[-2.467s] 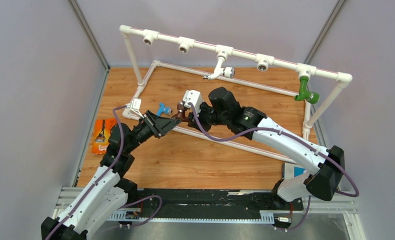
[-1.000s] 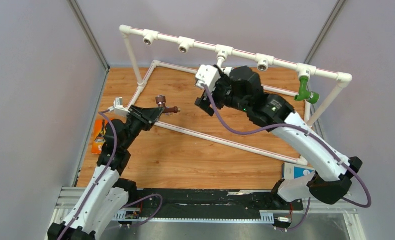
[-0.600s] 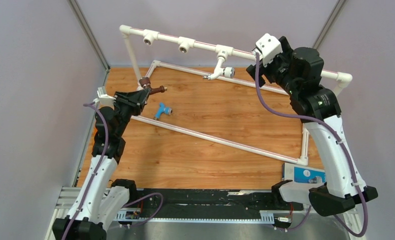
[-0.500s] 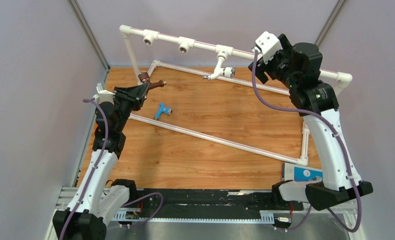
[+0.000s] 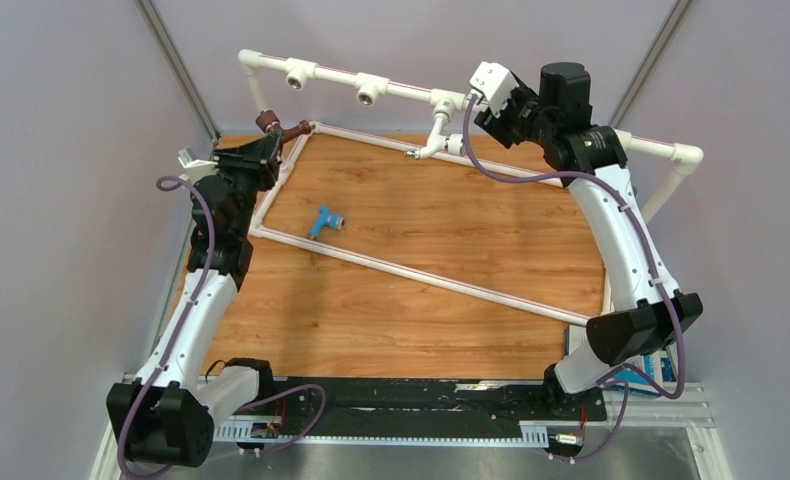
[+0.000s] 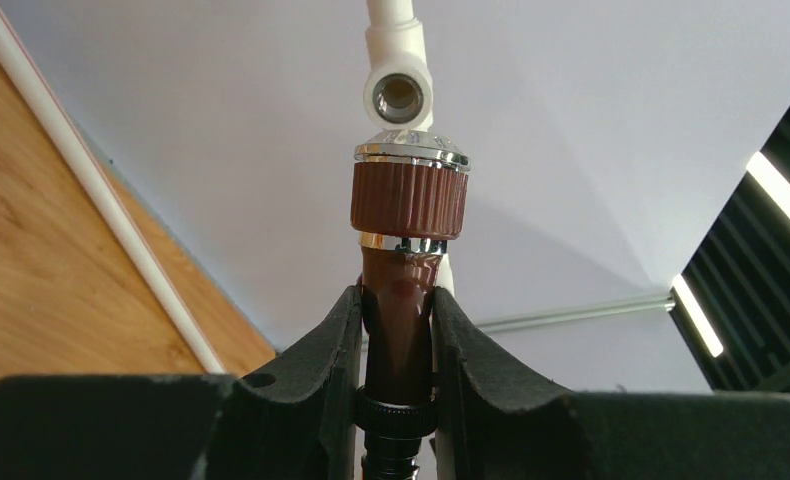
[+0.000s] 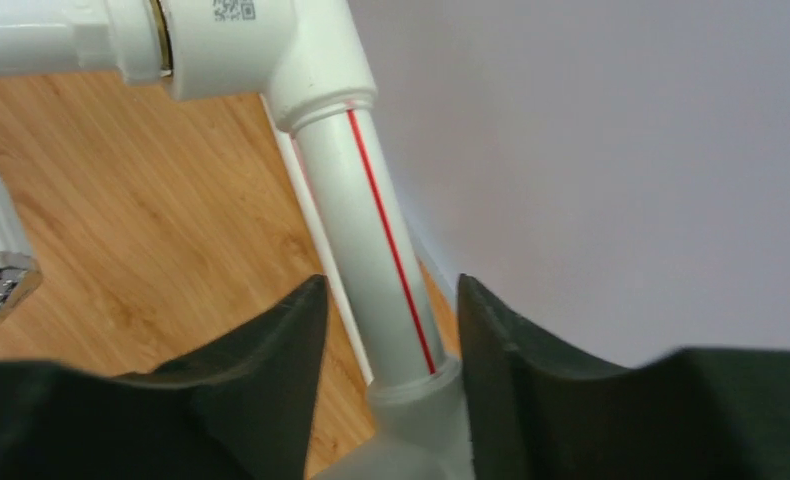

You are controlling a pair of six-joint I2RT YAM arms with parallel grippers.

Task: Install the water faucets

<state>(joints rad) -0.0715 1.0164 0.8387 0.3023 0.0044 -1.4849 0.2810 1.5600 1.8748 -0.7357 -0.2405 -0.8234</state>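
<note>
Close to a socket (image 6: pixel 399 97), left tool (image 6: pixel 396 297) clamps brown faucet (image 6: pixel 408 200) (right tool (image 7: pixel 391 287) straddles pipe (image 7: pixel 369 225), grip unclear).

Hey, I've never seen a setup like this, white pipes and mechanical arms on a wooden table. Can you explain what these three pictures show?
These are two robot arms bolted at the table's near edge. The wide picture looks down from above and behind them; the other two come from a camera on each wrist. On the wooden table stands a white pipe frame with threaded sockets, one white faucet already fitted. A light blue faucet lies loose on the wood. The left end effector is clamped on a dark brown faucet, close to an empty socket. The right end effector straddles one of the frame's pipes, jaws open, not gripping it.
</note>
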